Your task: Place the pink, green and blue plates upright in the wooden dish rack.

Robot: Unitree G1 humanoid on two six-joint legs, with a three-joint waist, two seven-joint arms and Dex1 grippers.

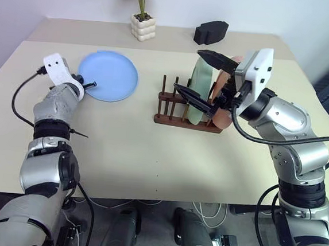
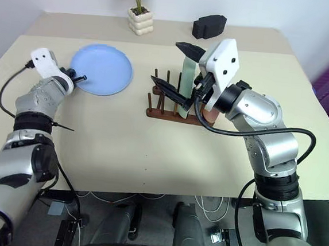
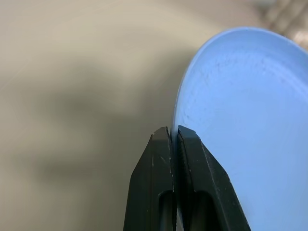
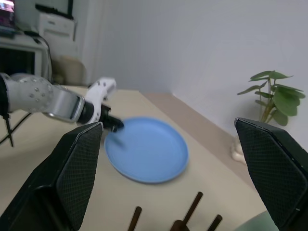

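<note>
The light blue plate (image 1: 108, 75) lies at the table's back left, and my left gripper (image 1: 92, 84) is shut on its near-left rim; the left wrist view has the rim pinched between the black fingers (image 3: 159, 163). The mint green plate (image 2: 188, 67) and the pink plate (image 1: 223, 119) stand upright side by side in the wooden dish rack (image 1: 168, 109) at mid-table. My right gripper (image 1: 204, 79) hangs open at the rack, one finger over the green plate's top edge and one in front of its face, gripping nothing.
A potted plant (image 1: 142, 17) in a white pot and a black block (image 1: 212, 30) stand at the back of the table (image 1: 150, 156). Several rack pegs to the left of the green plate hold nothing.
</note>
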